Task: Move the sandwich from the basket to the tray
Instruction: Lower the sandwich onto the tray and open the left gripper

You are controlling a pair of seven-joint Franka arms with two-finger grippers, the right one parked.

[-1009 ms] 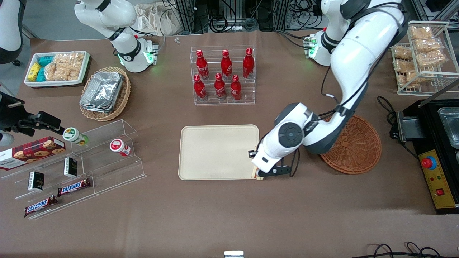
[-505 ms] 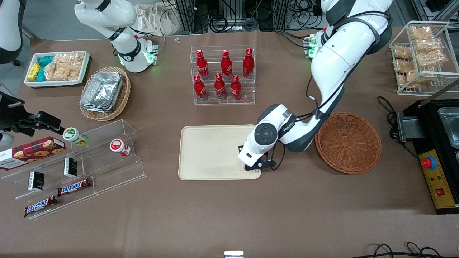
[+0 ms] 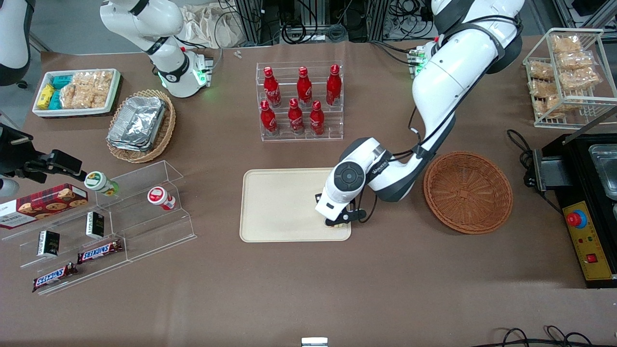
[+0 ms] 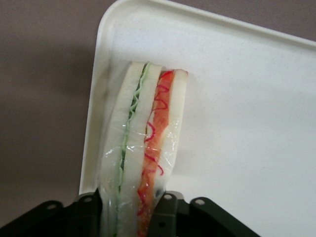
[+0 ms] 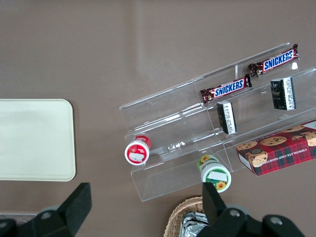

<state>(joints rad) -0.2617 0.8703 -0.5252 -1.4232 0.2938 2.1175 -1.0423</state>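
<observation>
Over the tray [image 3: 284, 205], at the corner nearest the front camera on the working arm's end: gripper [image 3: 340, 222], clamped on the sandwich [image 4: 143, 153]. Wedge pinched between the two black fingers [image 4: 170, 215], wrapped in clear film, cut edge showing green filling in one seam and red-orange in the other. Sandwich tip over the tray's bare cream surface, just inside the rounded corner and low rim [image 4: 94, 123]; contact with the tray not discernible. From the front, only a sliver of pale bread [image 3: 339, 225] visible under the wrist. Basket [image 3: 468, 192] on the brown table [image 3: 308, 289], beside the tray toward the working arm's end, apart from it. Rack of red bottles [image 3: 300, 101] farther from the front camera than the tray.
</observation>
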